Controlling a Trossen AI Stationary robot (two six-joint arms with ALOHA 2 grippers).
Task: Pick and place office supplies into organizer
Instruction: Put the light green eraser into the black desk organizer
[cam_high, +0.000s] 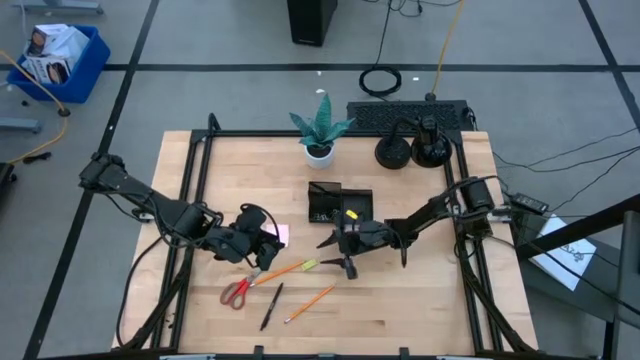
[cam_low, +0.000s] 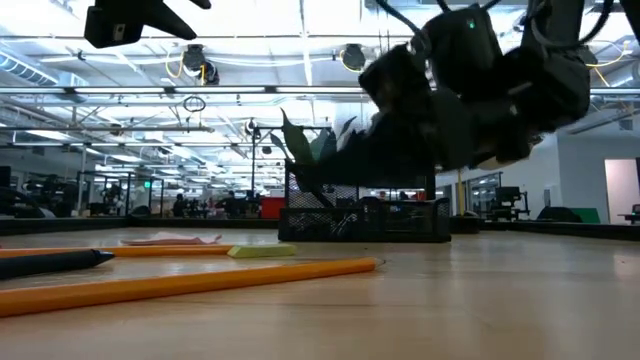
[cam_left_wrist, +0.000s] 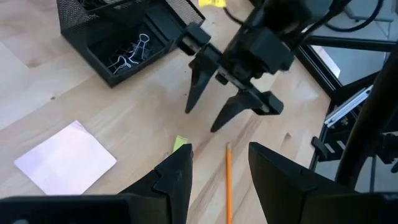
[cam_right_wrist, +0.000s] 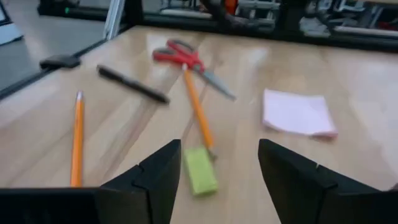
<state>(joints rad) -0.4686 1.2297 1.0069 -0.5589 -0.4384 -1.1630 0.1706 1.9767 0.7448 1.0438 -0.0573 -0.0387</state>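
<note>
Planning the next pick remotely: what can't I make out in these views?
- Organizer contents: high view too small; left wrist view cuts off all but the clips compartment.
- Eraser: left wrist view, mostly behind the left gripper's finger.
- Right gripper: low view shows only a dark mass.

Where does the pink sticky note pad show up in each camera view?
High view: sticky note pad beside the left gripper, partly covered.
Low view: thin pink sliver at left, on the table.
Left wrist view: lower left.
Right wrist view: right of middle.
Shared landmark: the yellow-green eraser lies close by.
</note>
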